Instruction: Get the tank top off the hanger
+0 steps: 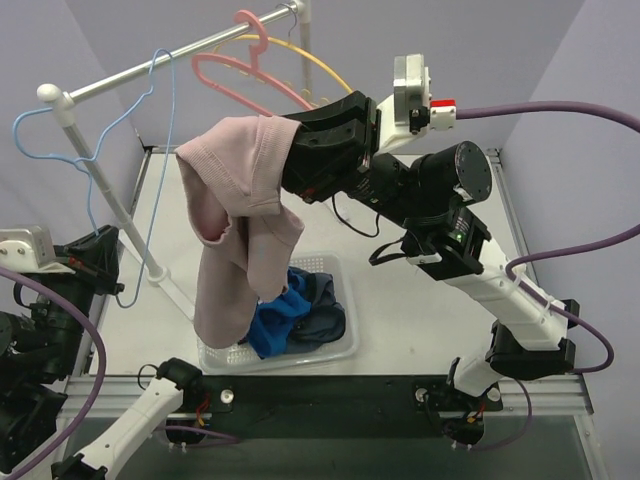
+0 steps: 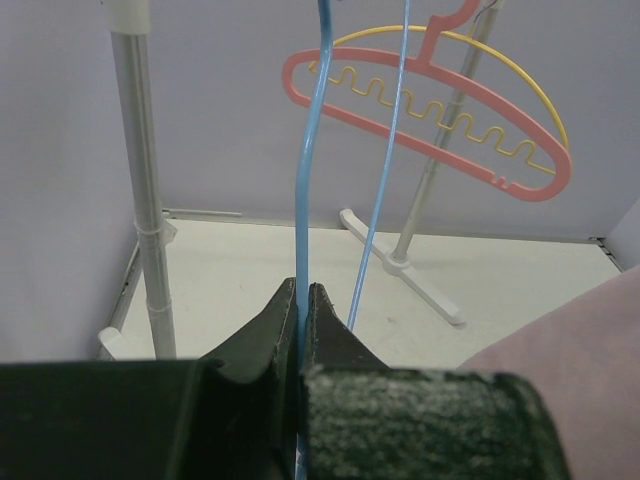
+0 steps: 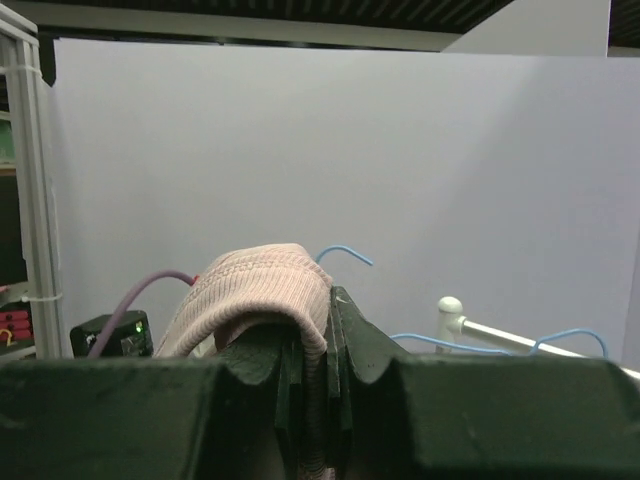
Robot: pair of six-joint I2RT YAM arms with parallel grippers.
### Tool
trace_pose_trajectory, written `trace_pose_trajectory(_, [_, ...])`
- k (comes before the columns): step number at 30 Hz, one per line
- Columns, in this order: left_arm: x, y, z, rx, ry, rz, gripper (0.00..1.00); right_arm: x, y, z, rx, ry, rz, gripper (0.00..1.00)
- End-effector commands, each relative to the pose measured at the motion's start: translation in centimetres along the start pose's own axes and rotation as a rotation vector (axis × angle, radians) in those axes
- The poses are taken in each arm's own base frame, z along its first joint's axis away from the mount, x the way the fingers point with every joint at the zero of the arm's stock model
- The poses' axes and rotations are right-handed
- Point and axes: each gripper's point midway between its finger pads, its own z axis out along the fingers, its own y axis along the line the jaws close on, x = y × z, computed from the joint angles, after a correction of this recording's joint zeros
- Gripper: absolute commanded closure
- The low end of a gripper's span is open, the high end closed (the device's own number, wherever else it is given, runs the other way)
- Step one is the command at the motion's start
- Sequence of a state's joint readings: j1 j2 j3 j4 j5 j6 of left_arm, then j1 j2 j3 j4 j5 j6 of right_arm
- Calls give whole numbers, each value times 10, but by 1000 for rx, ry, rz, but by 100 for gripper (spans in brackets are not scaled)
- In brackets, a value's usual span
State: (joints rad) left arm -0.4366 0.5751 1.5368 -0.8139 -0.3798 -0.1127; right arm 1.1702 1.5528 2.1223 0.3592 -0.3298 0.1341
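Above the clear plastic basket (image 1: pixel 346 300), the pink ribbed tank top (image 1: pixel 238 230) hangs lengthwise downward, pinched by the right gripper (image 3: pixel 313 335), fingertips buried in cloth, while the left gripper (image 2: pixel 301 300) pinches a thin blue wire hanger (image 2: pixel 304 180).

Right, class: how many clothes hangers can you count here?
3. The blue hanger is on the left, its hook off the rail, pinched by the left gripper; the pink hanger and yellow hanger hang together further right. None seems hidden.

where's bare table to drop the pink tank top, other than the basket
Bare table lies right of the basket, up to the right arm's base, and a strip behind the basket under the raised right arm. Crowded: the basket holds blue clothes, and the rack's foot and blue hanger fill the left side.
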Motion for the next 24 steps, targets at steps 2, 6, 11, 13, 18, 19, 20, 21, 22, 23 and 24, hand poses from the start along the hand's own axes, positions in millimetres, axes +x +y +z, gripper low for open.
trace_pose_trajectory(2, [0, 7, -1, -32, -3, 20, 100, -24, -2, 5, -4, -117, 18, 100])
trace_pose_trajectory(6, [5, 6, 2, -32, 13, 25, 100, 32, -25, -13, 86, -11, 22, 100])
trace_pose_trajectory(11, [12, 8, 5, -46, 31, 41, 100, 128, -54, -65, 228, 128, 78, 100])
trace_pose_trajectory(13, [14, 9, 5, -52, 38, 47, 100, 196, -67, -109, 316, 263, 85, 100])
trace_pose_trajectory(18, [18, 12, 3, -61, 60, 61, 100, 320, -94, -225, 526, 559, 24, 100])
trace_pose_trajectory(19, [20, 12, 3, -60, 65, 62, 100, 345, -99, -256, 576, 634, 18, 100])
trace_pose_trajectory(20, [22, 11, 4, -59, 70, 61, 100, 369, -97, -278, 592, 714, 28, 100])
trace_pose_trajectory(21, [24, 11, 5, -58, 75, 63, 100, 384, -95, -293, 607, 761, 53, 100])
trace_pose_trajectory(22, [28, 10, 7, -59, 87, 68, 100, 398, -92, -307, 618, 808, 80, 100])
trace_pose_trajectory(23, [30, 10, 9, -62, 95, 75, 100, 416, -83, -328, 617, 876, 116, 100])
trace_pose_trajectory(24, [33, 10, 10, -64, 106, 83, 100, 434, -78, -342, 619, 932, 147, 100])
